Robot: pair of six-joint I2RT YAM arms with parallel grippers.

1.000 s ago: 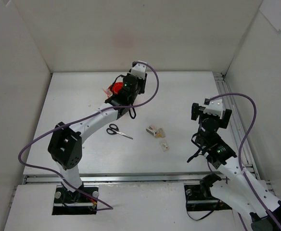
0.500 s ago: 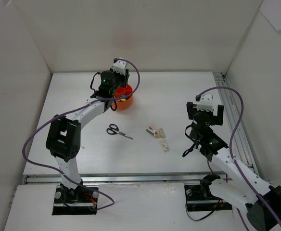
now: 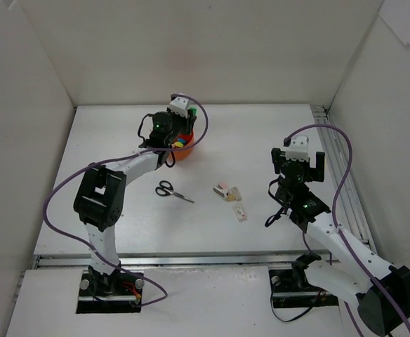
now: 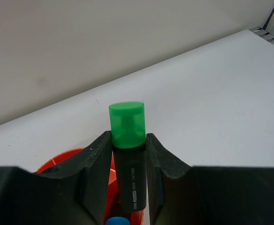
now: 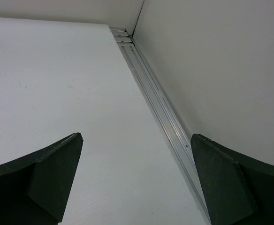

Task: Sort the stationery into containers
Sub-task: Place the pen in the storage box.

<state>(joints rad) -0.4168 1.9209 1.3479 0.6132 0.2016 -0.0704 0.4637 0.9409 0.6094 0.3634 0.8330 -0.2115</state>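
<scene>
Lower green highlighter, pinched by left gripper, straight into orange organiser near far edge; right gripper spread wide.

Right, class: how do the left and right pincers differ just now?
The left pincer is shut on a green highlighter; the right pincer is open and holds nothing. The left pincer is above the orange organiser; the right pincer is over the table beside a metal rail. Both have black fingers.
</scene>
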